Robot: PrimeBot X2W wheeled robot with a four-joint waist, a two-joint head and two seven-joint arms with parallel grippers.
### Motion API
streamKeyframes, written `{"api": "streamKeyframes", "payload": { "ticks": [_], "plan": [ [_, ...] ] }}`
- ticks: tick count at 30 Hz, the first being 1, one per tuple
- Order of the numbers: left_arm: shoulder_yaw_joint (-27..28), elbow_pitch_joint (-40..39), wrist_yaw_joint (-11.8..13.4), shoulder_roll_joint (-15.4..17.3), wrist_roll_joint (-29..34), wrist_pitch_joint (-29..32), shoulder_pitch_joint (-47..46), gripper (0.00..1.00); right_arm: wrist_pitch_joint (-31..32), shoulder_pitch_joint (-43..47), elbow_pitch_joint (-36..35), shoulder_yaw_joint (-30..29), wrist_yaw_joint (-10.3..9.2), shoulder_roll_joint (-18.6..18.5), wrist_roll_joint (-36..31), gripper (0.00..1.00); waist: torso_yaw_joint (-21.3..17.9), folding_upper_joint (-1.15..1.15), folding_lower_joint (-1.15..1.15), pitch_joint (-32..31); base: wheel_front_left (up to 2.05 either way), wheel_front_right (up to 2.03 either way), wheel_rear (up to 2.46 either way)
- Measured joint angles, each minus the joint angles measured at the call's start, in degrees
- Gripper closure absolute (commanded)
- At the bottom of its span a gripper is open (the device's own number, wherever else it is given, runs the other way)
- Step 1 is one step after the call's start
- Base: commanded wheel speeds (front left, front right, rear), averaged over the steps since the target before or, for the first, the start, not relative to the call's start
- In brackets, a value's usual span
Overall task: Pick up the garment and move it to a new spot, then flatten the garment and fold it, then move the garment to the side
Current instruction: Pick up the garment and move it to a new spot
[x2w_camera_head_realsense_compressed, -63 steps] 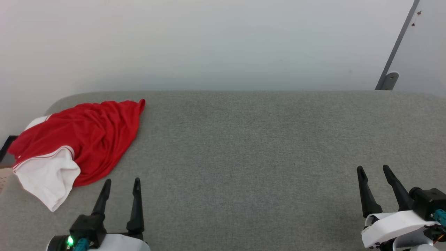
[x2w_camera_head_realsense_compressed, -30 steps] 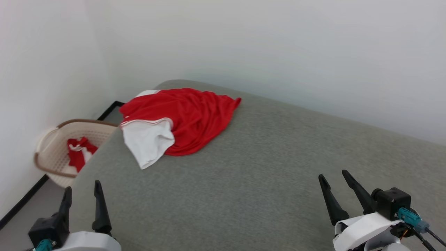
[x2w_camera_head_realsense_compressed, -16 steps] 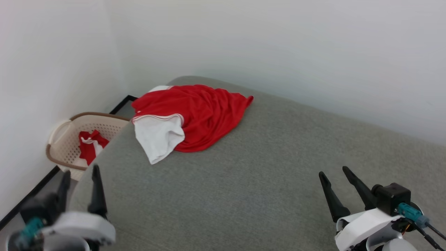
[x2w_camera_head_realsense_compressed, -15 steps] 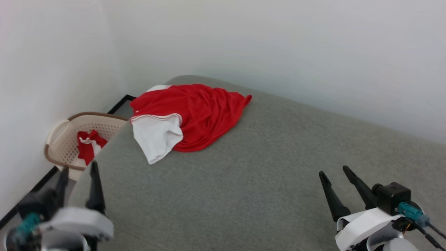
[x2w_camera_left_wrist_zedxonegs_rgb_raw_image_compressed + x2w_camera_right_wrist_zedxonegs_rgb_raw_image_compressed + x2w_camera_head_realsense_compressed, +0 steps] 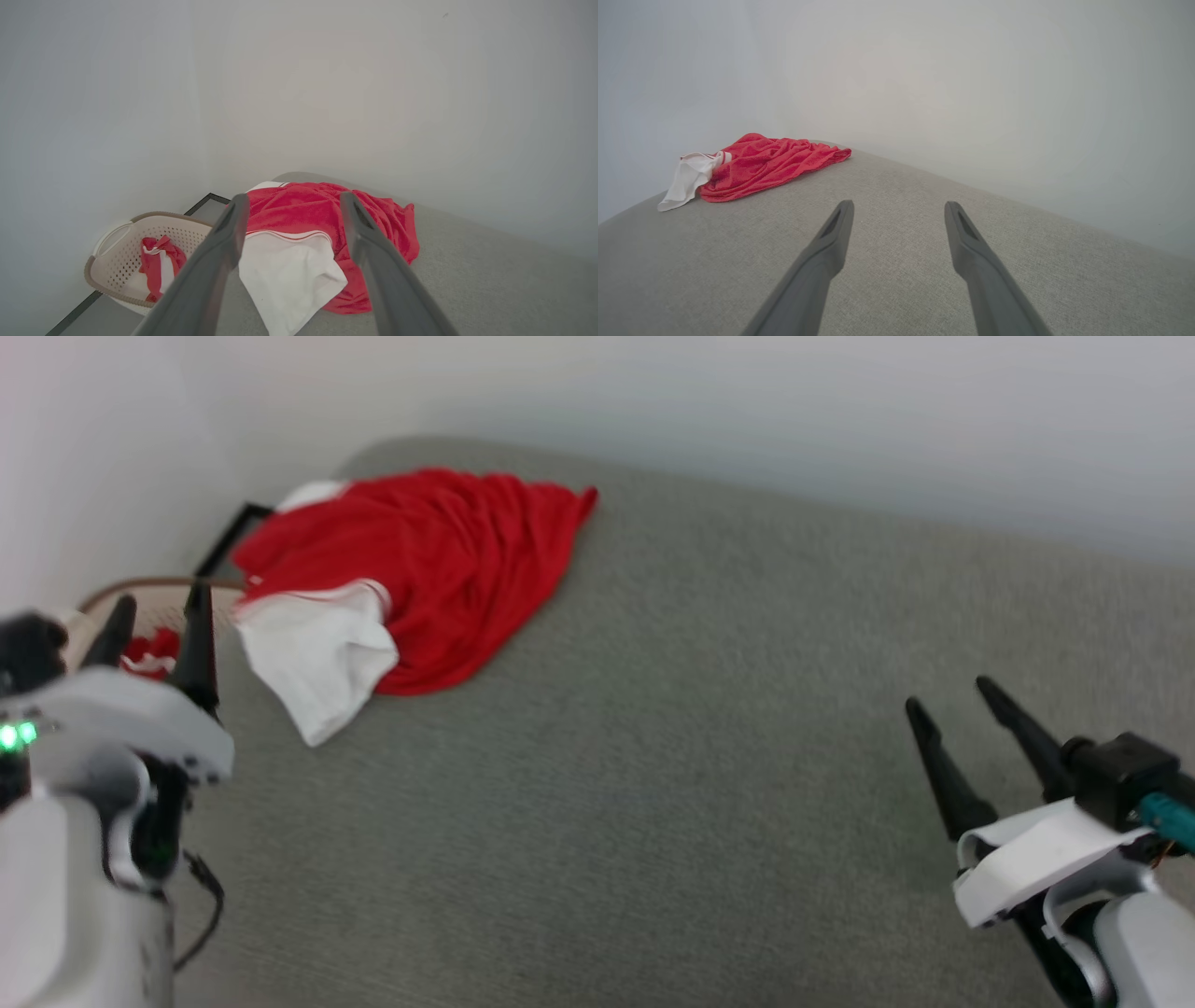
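The garment [image 5: 439, 569] is laid crumpled at the far left corner of the grey counter [image 5: 700, 756]. A perforated basket [image 5: 112, 268] holding a small red-and-white cloth [image 5: 154, 261] is positioned beside that corner. The left end effector [image 5: 159, 597] and right end effector [image 5: 948, 693] are held spread, empty, apart from the garment.

no legible text, labels or numbers, none readable on the garment [image 5: 448, 569]

garment [image 5: 439, 569] at far-left of surface [image 5: 700, 756], basket [image 5: 112, 263] to its left
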Motion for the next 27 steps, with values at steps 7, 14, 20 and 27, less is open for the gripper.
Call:
{"api": "streamKeyframes", "payload": {
  "ticks": [7,14,20,27],
  "plan": [
    [-0.90,8.61,-1.02,3.41,-2.33,5.78,-10.88,0.00,2.02,-1.70,-4.98,-2.09,0.00,-1.91,-0.87,0.00,-2.80,0.00,0.00,6.91,0.00,0.00,0.00],
    [-2.72,19.35,-1.91,6.28,-3.23,9.89,-21.30,0.00,4.07,-2.48,-10.18,-4.87,0.00,-2.87,-2.02,0.00,-5.28,0.00,0.00,14.17,0.00,0.00,0.00],
    [-3.98,29.62,-2.16,7.89,-3.79,11.61,-28.49,0.00,5.69,-2.79,-13.69,-6.73,0.00,-3.52,-2.41,0.00,-7.11,0.00,0.00,19.82,0.00,0.00,0.00],
    [-5.87,39.86,-2.43,7.73,-4.11,12.54,-34.46,0.00,7.23,-2.74,-17.06,-8.54,0.00,-3.87,-2.78,0.00,-8.82,0.00,0.00,24.91,0.00,0.00,0.00]
  ]
}}
